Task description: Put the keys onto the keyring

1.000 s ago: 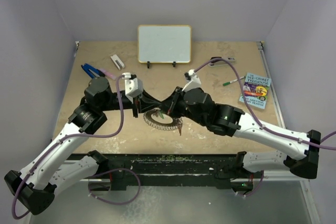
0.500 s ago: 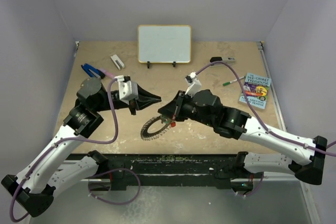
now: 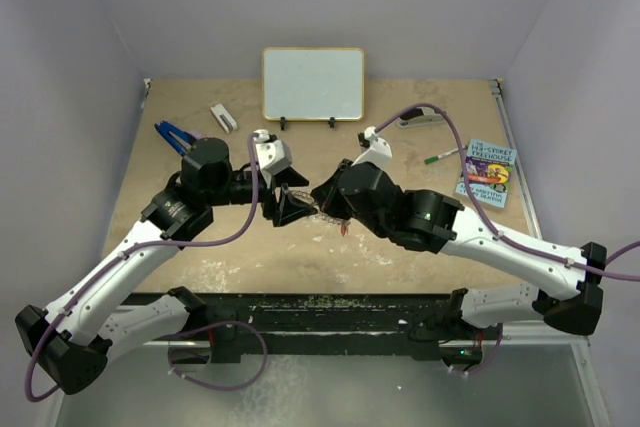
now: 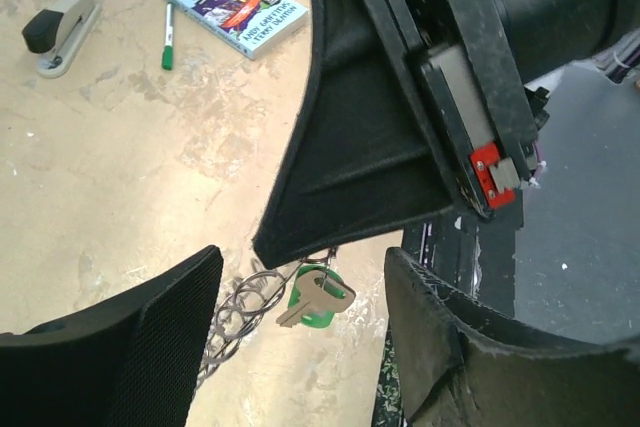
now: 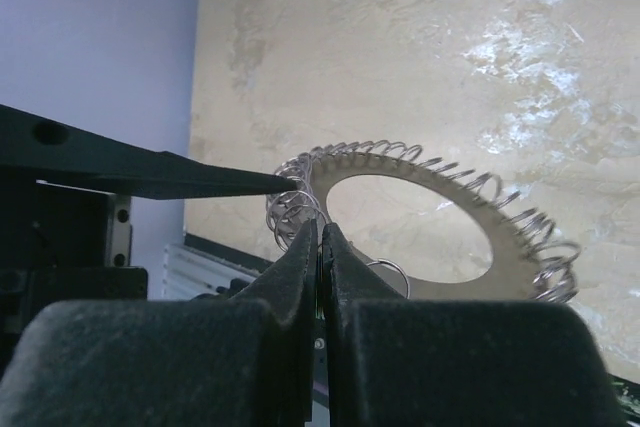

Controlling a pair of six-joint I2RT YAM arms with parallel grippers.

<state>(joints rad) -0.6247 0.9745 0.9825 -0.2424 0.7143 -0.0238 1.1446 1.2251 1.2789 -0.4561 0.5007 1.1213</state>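
Observation:
My right gripper (image 5: 320,229) is shut on the rim of the keyring (image 5: 505,257), a large flat silver ring fringed with wire loops, and holds it above the table. In the left wrist view the green-headed key (image 4: 318,299) hangs from a small ring just under the right gripper's tip, with the keyring's loops (image 4: 235,312) beside it. My left gripper (image 4: 300,259) is open, and its fingers (image 4: 120,347) stand on either side of that tip and the key. From above, both grippers (image 3: 285,205) meet mid-table. A red-headed key (image 3: 343,227) dangles below the right one.
A whiteboard (image 3: 312,84) stands at the back. A book (image 3: 487,172), a green pen (image 3: 437,157) and a stapler (image 3: 420,119) lie to the right. Blue pliers (image 3: 175,134) and a small white object (image 3: 223,118) lie at the back left.
My left gripper has opened and moved in around the right gripper's tip. The right gripper has turned the keyring a little at about the same height.

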